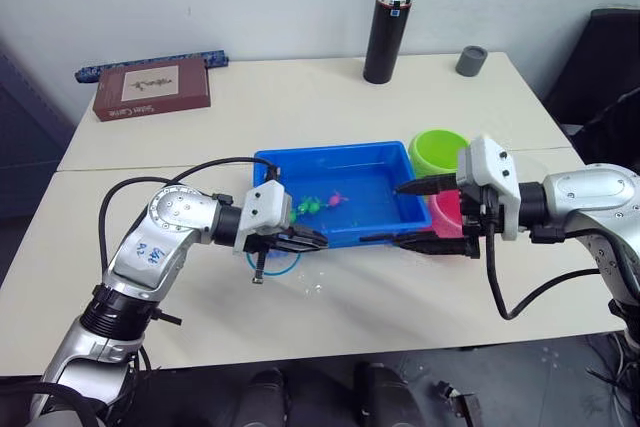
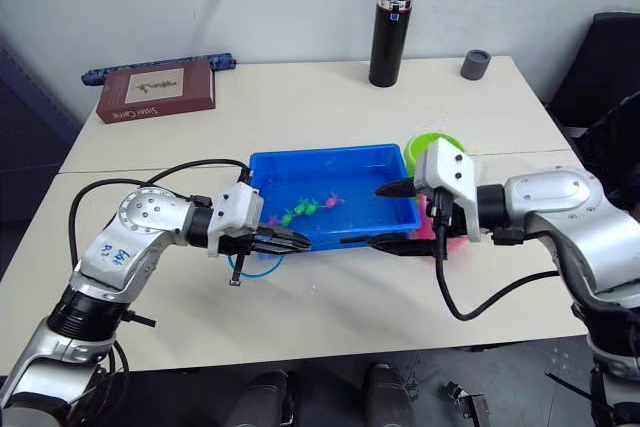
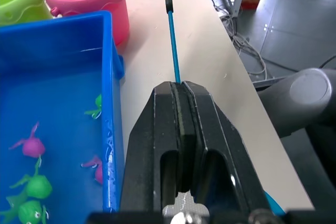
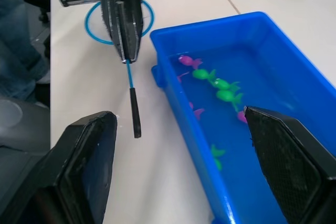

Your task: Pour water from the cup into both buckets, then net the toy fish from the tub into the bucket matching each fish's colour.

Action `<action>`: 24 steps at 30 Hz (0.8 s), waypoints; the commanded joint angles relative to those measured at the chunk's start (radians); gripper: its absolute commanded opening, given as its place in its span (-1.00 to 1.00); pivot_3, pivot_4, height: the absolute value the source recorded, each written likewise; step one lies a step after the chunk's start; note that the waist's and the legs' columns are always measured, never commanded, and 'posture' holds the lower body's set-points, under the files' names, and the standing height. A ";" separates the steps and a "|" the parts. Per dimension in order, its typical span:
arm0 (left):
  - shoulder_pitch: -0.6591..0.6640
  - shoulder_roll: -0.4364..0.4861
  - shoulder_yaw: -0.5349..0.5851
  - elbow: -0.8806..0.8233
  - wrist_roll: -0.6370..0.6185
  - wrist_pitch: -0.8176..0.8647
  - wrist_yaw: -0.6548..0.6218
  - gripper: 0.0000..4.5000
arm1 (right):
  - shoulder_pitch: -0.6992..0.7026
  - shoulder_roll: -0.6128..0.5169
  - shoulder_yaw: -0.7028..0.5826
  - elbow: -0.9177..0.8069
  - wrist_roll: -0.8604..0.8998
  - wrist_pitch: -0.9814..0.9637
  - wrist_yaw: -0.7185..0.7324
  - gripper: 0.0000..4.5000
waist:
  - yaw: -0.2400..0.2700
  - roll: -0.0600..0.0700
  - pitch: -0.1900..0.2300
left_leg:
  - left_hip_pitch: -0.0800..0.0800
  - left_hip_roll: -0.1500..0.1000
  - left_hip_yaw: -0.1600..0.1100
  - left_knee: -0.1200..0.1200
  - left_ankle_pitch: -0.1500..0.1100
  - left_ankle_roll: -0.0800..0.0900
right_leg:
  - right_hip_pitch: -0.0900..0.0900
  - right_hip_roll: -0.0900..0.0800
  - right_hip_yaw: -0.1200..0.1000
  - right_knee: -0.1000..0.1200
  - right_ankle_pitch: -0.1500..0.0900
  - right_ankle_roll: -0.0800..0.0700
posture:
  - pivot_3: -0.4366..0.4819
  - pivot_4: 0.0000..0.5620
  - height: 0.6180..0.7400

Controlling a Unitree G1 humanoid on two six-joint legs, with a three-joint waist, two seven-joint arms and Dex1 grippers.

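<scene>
— Left gripper is clamped shut on the net's blue stem, hoop up in the air; right gripper gapes wide, empty.
— Step?
— Probably netting. Fish float in the tub; buckets stand beyond. Next: hand over or dip.

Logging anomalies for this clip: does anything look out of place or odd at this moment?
One thing: the left gripper is shut on the net partway along its blue rod, so the black handle end points at the open right gripper and the hoop hangs in the air, outside the tub. The toy fish remain in the tub.
</scene>
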 commanded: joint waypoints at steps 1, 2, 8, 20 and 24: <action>-0.023 -0.004 -0.002 0.019 0.022 -0.067 -0.016 -0.99 | -0.001 0.006 -0.006 -0.053 0.051 0.025 0.008 0.84 | -0.001 0.000 0.000 | 0.000 0.000 0.000 0.000 0.000 0.000 | 0.000 0.000 0.000 0.000 0.000 0.000 | -0.05 -0.47 1.00; -0.024 -0.006 -0.002 0.027 0.029 -0.084 -0.019 -0.99 | 0.001 0.008 -0.004 -0.059 0.060 0.034 0.004 0.84 | -0.001 0.000 0.000 | 0.000 0.000 0.000 0.000 0.000 0.000 | 0.000 0.000 0.000 0.000 0.000 0.000 | -0.05 -0.47 1.00; -0.049 -0.028 -0.002 0.068 0.068 -0.162 -0.009 -0.99 | -0.001 0.052 -0.001 -0.063 0.096 0.090 -0.049 0.84 | 0.000 0.000 0.000 | 0.000 0.000 0.000 0.002 0.000 0.000 | 0.000 0.000 0.000 0.001 0.000 0.000 | -0.05 -0.47 1.00; -0.071 -0.064 0.004 0.086 0.085 -0.178 0.011 -0.99 | 0.003 0.154 -0.014 -0.053 0.161 0.200 -0.183 0.84 | 0.000 0.000 0.000 | 0.000 0.000 -0.001 0.003 0.000 0.000 | 0.000 0.000 0.000 0.004 0.000 0.000 | -0.05 -0.47 1.00; -0.083 -0.073 0.011 0.093 0.081 -0.177 0.023 -0.99 | 0.006 0.170 -0.010 -0.051 0.166 0.205 -0.210 0.84 | 0.000 0.000 0.000 | 0.000 0.000 -0.001 0.003 0.000 0.000 | 0.000 0.000 0.000 0.004 0.000 0.000 | -0.05 -0.47 1.00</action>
